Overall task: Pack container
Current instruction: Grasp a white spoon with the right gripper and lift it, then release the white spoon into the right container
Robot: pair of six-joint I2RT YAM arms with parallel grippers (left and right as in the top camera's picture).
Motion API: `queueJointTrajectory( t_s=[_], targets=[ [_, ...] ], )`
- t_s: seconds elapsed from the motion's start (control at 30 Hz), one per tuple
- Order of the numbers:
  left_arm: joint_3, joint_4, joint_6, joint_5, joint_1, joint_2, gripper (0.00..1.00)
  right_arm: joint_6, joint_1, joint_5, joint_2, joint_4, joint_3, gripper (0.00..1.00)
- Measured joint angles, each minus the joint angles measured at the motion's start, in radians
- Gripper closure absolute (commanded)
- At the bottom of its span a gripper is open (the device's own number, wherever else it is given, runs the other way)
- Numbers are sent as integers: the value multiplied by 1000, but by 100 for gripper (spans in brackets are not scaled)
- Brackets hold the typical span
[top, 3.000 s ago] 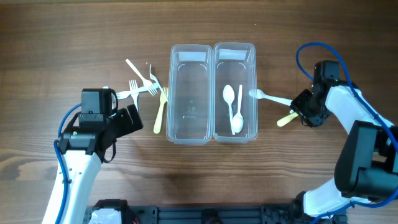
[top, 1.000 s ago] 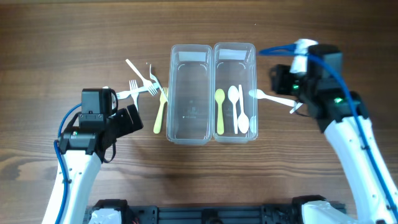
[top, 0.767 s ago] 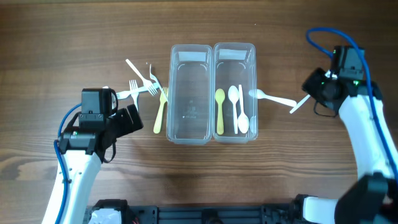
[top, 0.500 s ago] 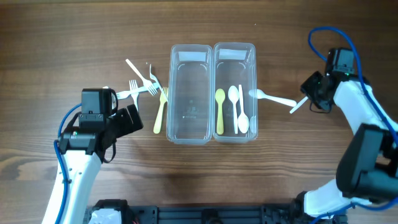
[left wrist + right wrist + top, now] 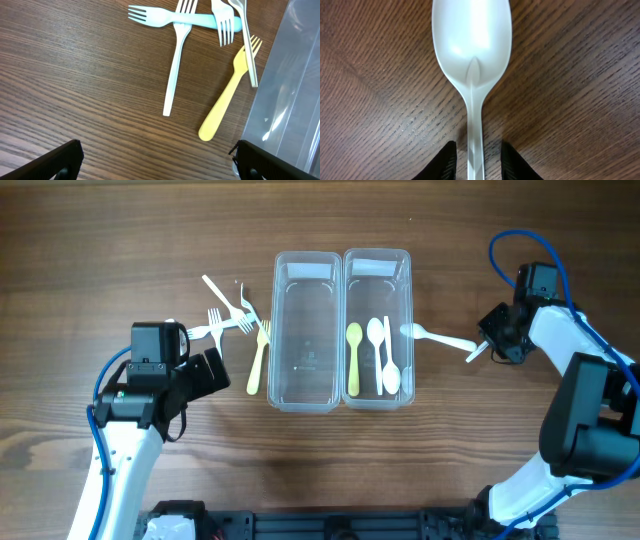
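We log the step as spoon pickup. The white spoon (image 5: pixel 471 50) lies on the desk (image 5: pixel 320 470) right of the right container (image 5: pixel 378 272), beyond another white spoon. The right claw (image 5: pixel 476 167) straddles its handle, narrowly open and gripping nothing; the left claw (image 5: pixel 160 160) gapes empty. Next, we judge: close, lift, and carry the spoon into that container.

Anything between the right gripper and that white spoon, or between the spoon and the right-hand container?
Another white spoon lies between that spoon and the right-hand container. The right gripper straddles the white spoon at its handle on bare wood, jaws open. The spoon's bowl lies well away from the open-topped right container; the three spoons inside leave room.
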Motion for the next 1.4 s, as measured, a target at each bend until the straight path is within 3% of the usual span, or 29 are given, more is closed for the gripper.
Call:
queueJointTrajectory(
  t_s=[0.1,0.37,0.53,0.7,0.83,1.0,1.23,1.33,1.4],
  targets=[
    [0,0,0,0,0,0,0,0,0,5,1,-7,0,73],
    [0,0,0,0,0,0,0,-29,0,21,16,-65,22,92],
    [0,0,0,0,0,0,0,-60,0,20,2,-158,22,92],
    [0,0,0,0,0,0,0,-130,24,-38,-271,-243,23,96],
    [0,0,0,0,0,0,0,-182,180,-160,-599,-229,76,95],
    [0,0,0,0,0,0,0,-185,438,-214,-649,-223,77,94],
    [0,-1,0,0,0,0,0,-186,604,-214,-296,-113,74,88],
    [0,0,0,0,0,0,0,-195,615,-218,-185,-77,71,58],
    [0,0,0,0,0,0,0,-234,615,-222,-187,-65,71,51]
  ],
)
